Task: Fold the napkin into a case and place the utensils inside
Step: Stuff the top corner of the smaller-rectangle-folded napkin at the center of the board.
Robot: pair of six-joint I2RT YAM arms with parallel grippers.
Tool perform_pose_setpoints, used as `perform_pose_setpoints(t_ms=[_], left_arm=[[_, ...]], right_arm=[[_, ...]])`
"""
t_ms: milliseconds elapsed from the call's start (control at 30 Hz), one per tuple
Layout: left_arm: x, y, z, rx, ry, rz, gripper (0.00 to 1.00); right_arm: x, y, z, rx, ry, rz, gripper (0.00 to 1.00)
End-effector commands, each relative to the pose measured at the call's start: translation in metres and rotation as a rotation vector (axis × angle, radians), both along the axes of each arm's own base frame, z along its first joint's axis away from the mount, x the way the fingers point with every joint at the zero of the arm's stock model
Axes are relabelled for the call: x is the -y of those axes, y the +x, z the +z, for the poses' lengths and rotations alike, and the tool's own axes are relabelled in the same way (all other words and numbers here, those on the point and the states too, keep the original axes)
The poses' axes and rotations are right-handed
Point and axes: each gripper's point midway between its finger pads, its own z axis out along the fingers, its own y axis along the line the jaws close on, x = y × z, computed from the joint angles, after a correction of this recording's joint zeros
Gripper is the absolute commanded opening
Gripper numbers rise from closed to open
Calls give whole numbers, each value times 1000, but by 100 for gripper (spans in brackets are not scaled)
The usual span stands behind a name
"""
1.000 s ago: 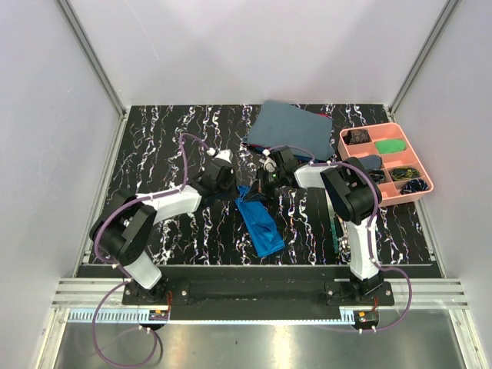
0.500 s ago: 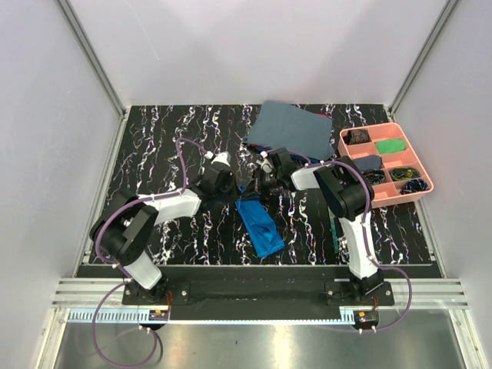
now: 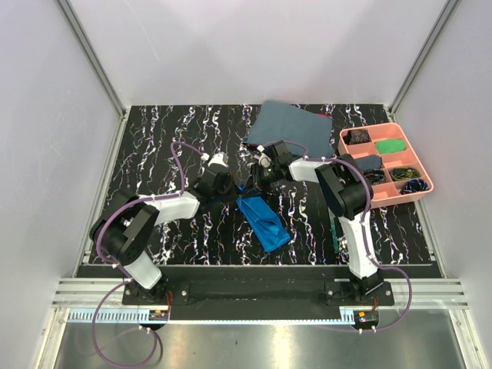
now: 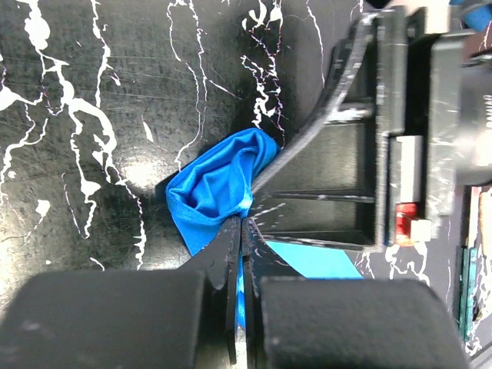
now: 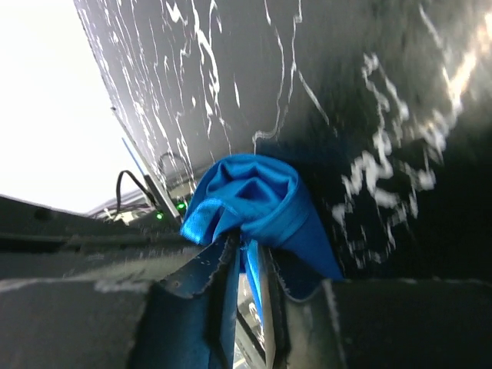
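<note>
Trouble may come if I tug: my left pincer [image 4: 241, 231] pinches the top end of the napkin [image 3: 263, 221], folded mid-frame on the desk [image 3: 169, 138], and my right pincer [image 5: 246, 257] has cloth between its tips, though I cannot tell if it grips, so pulling could undo the fold.

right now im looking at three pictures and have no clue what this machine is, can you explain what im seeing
These are two robot arms bolted to a black marbled table. The wide picture looks down from above and behind them; the other two come from cameras on each wrist. On the table lie a bright blue napkin, a grey cloth and a pink tray of odds and ends. The left fingers are shut on one bunched end of the napkin. The right fingers have the same napkin between them, but whether they grip it I cannot tell.
</note>
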Motion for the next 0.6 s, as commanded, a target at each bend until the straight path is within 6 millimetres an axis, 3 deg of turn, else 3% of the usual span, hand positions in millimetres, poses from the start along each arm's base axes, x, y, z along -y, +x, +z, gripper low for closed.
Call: perform_pose_setpoints(t_ms=[0, 467, 567], left_arm=[[10, -5, 8, 4, -33, -34, 0], [5, -3, 7, 14, -11, -20, 0], [5, -2, 10, 22, -10, -22, 0]], right_arm=[[9, 2, 34, 84, 11, 8, 25], [32, -8, 43, 103, -13, 0, 36], [36, -1, 36, 97, -26, -13, 22]])
